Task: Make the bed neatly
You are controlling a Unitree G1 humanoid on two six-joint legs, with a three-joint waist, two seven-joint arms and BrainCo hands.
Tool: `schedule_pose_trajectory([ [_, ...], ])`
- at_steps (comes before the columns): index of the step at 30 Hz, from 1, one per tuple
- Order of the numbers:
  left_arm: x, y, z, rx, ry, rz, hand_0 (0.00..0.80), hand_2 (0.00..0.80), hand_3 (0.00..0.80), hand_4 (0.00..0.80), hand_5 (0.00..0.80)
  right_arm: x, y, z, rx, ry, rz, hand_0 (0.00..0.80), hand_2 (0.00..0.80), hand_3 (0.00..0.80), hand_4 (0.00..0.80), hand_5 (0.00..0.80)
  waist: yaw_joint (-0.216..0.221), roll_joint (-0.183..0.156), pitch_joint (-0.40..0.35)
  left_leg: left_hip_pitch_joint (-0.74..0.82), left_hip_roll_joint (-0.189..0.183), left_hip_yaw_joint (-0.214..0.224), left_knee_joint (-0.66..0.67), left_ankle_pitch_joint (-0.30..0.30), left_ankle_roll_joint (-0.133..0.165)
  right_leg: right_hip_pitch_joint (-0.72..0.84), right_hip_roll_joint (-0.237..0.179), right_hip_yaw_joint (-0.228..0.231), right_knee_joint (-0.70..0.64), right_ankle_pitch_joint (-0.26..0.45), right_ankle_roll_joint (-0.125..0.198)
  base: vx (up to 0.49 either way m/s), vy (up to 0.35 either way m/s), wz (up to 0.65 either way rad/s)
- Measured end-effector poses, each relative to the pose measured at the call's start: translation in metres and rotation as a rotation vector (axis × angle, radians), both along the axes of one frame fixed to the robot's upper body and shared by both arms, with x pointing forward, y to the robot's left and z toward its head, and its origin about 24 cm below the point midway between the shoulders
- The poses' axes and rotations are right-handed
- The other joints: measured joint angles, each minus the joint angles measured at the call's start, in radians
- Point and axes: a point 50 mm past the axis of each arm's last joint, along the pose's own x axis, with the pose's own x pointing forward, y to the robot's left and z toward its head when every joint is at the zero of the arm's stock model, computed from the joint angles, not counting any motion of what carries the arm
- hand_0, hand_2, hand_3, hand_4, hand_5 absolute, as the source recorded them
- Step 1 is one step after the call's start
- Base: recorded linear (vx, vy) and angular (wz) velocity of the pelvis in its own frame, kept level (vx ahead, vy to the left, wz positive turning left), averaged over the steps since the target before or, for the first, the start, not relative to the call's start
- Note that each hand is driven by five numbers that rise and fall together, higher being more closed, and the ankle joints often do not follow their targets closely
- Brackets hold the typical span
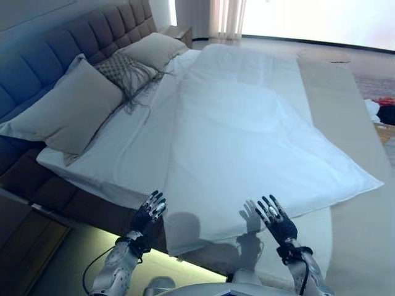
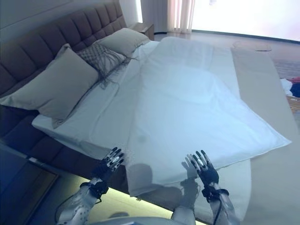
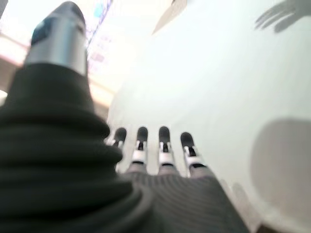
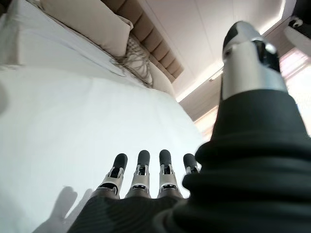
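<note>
A white duvet (image 1: 247, 142) lies spread across the bed, its near edge hanging over the bed's side. Under it shows the white sheet (image 1: 133, 145). Two large beige pillows (image 1: 71, 111) (image 1: 154, 49) and a patterned cushion (image 1: 126, 71) lean on the padded grey headboard (image 1: 74, 37) at the left. My left hand (image 1: 150, 213) hovers open by the duvet's near edge, holding nothing. My right hand (image 1: 276, 219) is open too, above the same edge further right. Both wrist views show straight fingers (image 3: 163, 148) (image 4: 141, 174) over white cloth.
A beige bed runner (image 1: 355, 154) covers the foot of the bed at the right. A dark bedside table (image 1: 28, 237) stands at the lower left, another (image 1: 180, 32) beyond the headboard. Clothes (image 1: 384, 111) lie on the floor at the far right.
</note>
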Motion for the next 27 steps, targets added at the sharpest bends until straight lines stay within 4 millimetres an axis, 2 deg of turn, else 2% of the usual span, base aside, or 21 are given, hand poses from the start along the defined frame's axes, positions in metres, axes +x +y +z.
schedule_pose_trajectory([
  [1,-0.001,-0.004,-0.001,-0.006,0.005,-0.014,0.0,0.0,0.0,0.0,0.0,-0.002,-0.001,-0.001,0.01,0.006,-0.01,0.0,0.0,0.0,0.0,0.0,0.0,-0.004,0.002,-0.019,0.008,0.0,0.024,0.035,0.002,0.022,0.003,-0.01,-0.025,0.001,-0.015,0.113,-0.028,0.22],
  [2,-0.002,-0.007,-0.002,-0.013,0.008,-0.019,0.0,0.0,0.0,0.0,0.0,-0.004,-0.002,-0.002,0.017,0.011,-0.017,0.0,0.0,0.0,0.0,0.0,0.0,-0.01,0.005,-0.036,0.012,0.003,0.038,0.047,0.01,0.03,0.008,-0.017,-0.04,0.001,-0.041,0.149,0.017,0.17],
  [3,-0.004,-0.009,-0.003,-0.018,0.013,-0.023,0.0,0.0,0.0,0.0,0.0,-0.004,-0.004,-0.001,0.011,0.013,-0.019,0.0,0.0,0.0,0.0,0.0,0.001,-0.001,0.004,-0.048,0.02,0.017,0.026,0.038,0.008,0.03,0.016,-0.025,-0.042,-0.004,-0.061,0.181,0.05,0.16],
  [6,-0.004,-0.007,-0.002,-0.018,0.013,-0.016,0.0,0.0,0.0,0.0,0.0,-0.003,-0.006,0.0,0.005,0.026,-0.042,0.0,0.0,0.0,0.0,0.0,0.003,0.014,0.006,-0.049,0.045,0.032,-0.116,0.025,-0.005,0.046,0.049,-0.054,-0.065,-0.014,-0.079,0.233,0.133,0.22],
  [8,-0.003,-0.004,-0.002,-0.025,0.011,-0.011,0.0,0.0,0.0,0.0,0.0,-0.001,-0.007,0.002,-0.001,0.029,-0.059,0.0,0.0,0.0,0.0,0.0,0.012,0.028,0.005,-0.047,0.075,0.028,-0.23,0.031,-0.007,0.047,0.079,-0.057,-0.072,-0.016,-0.08,0.213,0.177,0.02],
  [9,-0.004,-0.004,-0.002,-0.027,0.015,-0.014,0.0,0.0,0.0,0.0,0.0,-0.001,-0.007,0.003,0.001,0.026,-0.063,0.0,0.0,0.0,0.0,0.0,0.024,0.043,0.003,-0.044,0.09,0.025,-0.276,0.043,0.008,0.048,0.089,-0.057,-0.067,-0.018,-0.086,0.209,0.21,-0.16],
  [10,-0.004,-0.005,-0.003,-0.032,0.018,-0.017,0.0,0.0,0.0,0.0,0.0,-0.001,-0.008,0.002,-0.003,0.032,-0.069,0.0,0.0,0.0,0.0,0.0,0.029,0.055,0.009,-0.041,0.104,0.023,-0.297,0.062,0.007,0.058,0.097,-0.056,-0.065,-0.024,-0.082,0.217,0.243,-0.2],
  [12,-0.006,-0.008,-0.004,-0.048,0.027,-0.029,0.0,0.0,0.0,0.0,0.0,0.0,-0.007,0.003,-0.005,0.036,-0.073,0.0,0.0,0.0,0.0,0.0,0.037,0.082,0.011,-0.03,0.122,0.016,-0.327,0.068,0.014,0.068,0.097,-0.055,-0.062,-0.035,-0.068,0.189,0.245,-0.38],
  [13,-0.006,-0.009,-0.004,-0.056,0.025,-0.037,0.0,0.0,0.0,0.0,0.0,0.001,-0.006,0.004,-0.007,0.031,-0.074,0.0,0.0,0.0,0.0,0.0,0.038,0.107,0.009,-0.025,0.133,0.018,-0.329,0.095,0.01,0.06,0.092,-0.056,-0.051,-0.035,-0.049,0.153,0.223,-0.6],
  [14,-0.005,-0.007,-0.004,-0.059,0.023,-0.034,0.0,0.0,0.0,0.0,0.0,0.003,-0.004,0.005,-0.006,0.032,-0.071,0.0,0.0,0.0,0.0,0.0,0.036,0.117,0.01,-0.008,0.128,0.021,-0.338,0.081,-0.015,0.054,0.078,-0.057,-0.038,-0.036,-0.029,0.174,0.26,-0.57],
  [18,0.002,0.003,0.002,-0.053,-0.012,-0.036,0.0,0.0,0.0,0.0,0.0,0.002,0.006,0.004,0.018,0.033,-0.062,0.0,0.0,0.0,0.0,0.0,0.023,0.097,0.018,0.048,0.065,0.045,-0.368,0.074,-0.023,0.059,-0.015,-0.056,-0.02,-0.033,0.023,0.146,0.306,-0.35],
  [20,0.002,0.002,0.004,-0.051,-0.023,-0.056,0.0,0.0,0.0,0.0,0.0,0.002,0.007,0.004,0.022,0.032,-0.065,0.0,0.0,0.0,0.0,0.0,0.01,0.105,0.021,0.057,0.047,0.049,-0.362,0.046,-0.028,0.06,-0.045,-0.056,0.003,-0.04,0.049,0.146,0.344,-0.16],
  [21,0.003,0.001,0.005,-0.051,-0.027,-0.072,0.0,0.0,0.0,0.0,0.0,0.001,0.008,0.003,0.03,0.035,-0.071,0.0,0.0,0.0,0.0,0.0,0.001,0.112,0.021,0.058,0.042,0.056,-0.352,0.012,-0.025,0.058,-0.059,-0.058,0.014,-0.044,0.055,0.143,0.287,-0.05],
  [23,0.005,-0.002,0.008,-0.051,-0.044,-0.093,0.0,0.0,0.0,0.0,0.0,-0.004,0.004,0.003,0.036,0.04,-0.094,0.0,0.0,0.0,0.0,0.0,-0.002,0.133,0.017,0.059,0.022,0.068,-0.337,-0.073,-0.002,0.041,-0.099,-0.059,0.071,-0.06,0.083,0.109,0.227,-0.01],
  [24,0.006,-0.003,0.01,-0.05,-0.052,-0.095,0.0,0.0,0.0,0.0,0.0,-0.005,0.003,0.003,0.046,0.041,-0.1,0.0,0.0,0.0,0.0,0.0,0.0,0.134,0.017,0.058,0.009,0.07,-0.344,-0.101,-0.017,0.023,-0.124,-0.056,0.102,-0.064,0.092,0.086,0.213,-0.04],
  [26,0.003,0.003,0.008,-0.025,-0.033,-0.086,0.0,0.0,0.0,0.0,0.0,-0.008,0.013,-0.002,0.088,0.06,-0.092,0.0,0.0,0.0,0.0,0.0,0.008,0.106,0.031,0.062,-0.043,0.086,-0.337,-0.099,-0.025,-0.009,-0.199,-0.052,0.144,-0.062,0.116,0.055,0.142,-0.14],
  [27,-0.003,0.007,0.005,-0.01,-0.01,-0.073,0.0,0.0,0.0,0.0,0.0,-0.011,0.017,-0.006,0.104,0.084,-0.09,0.0,0.0,0.0,0.0,0.0,0.008,0.1,0.029,0.07,-0.054,0.097,-0.336,-0.099,-0.028,-0.009,-0.223,-0.052,0.149,-0.057,0.124,0.02,0.065,-0.15],
])
